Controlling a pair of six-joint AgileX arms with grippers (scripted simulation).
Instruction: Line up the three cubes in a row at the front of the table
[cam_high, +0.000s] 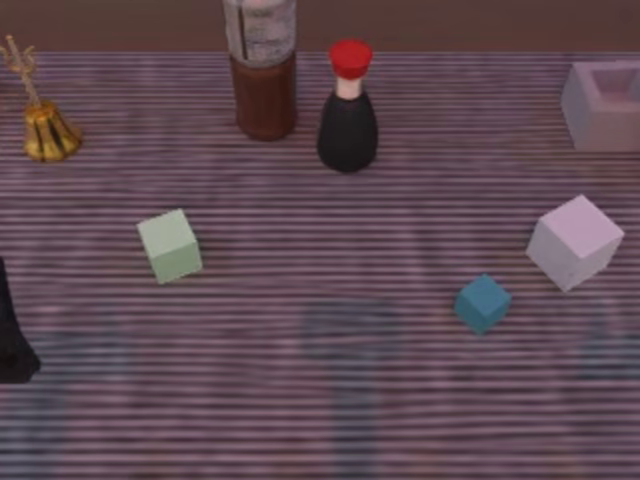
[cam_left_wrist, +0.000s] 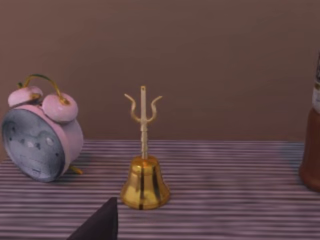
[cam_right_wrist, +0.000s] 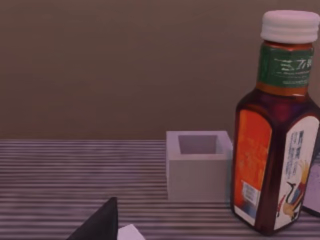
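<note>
Logging the table (cam_high: 330, 400) from the top view, places taken from the red-capped bottle (cam_high: 348, 110).

- Seeing a broad bare strip running along the front edge, forward of all three cubes.
- Finding the mint cube (cam_high: 170, 246) left of and forward of the bottle, standing alone with open stripes all round.
- Finding the teal cube (cam_high: 483, 303) right of and well forward of the bottle, turned corner-on.
- Finding the lilac cube (cam_high: 575, 242) farther right again, near the teal cube but apart from it, close to the right edge.
- Noting the hollow block (cam_high: 605, 105) at the right edge, level with the bottle; brown bottle (cam_high: 262, 70) just left of it; bell (cam_high: 45, 125) far left, level with it.
- Catching the left arm (cam_high: 12, 345) only as a dark shape at the left edge, well left of the mint cube.
- Seeing the left gripper (cam_left_wrist: 100, 225) as one dark wedge short of the bell, no cube near it; jaw state: cannot tell.
- Seeing the right gripper (cam_right_wrist: 100, 222) likewise as one wedge, facing the block; jaw state: cannot tell.
</note>
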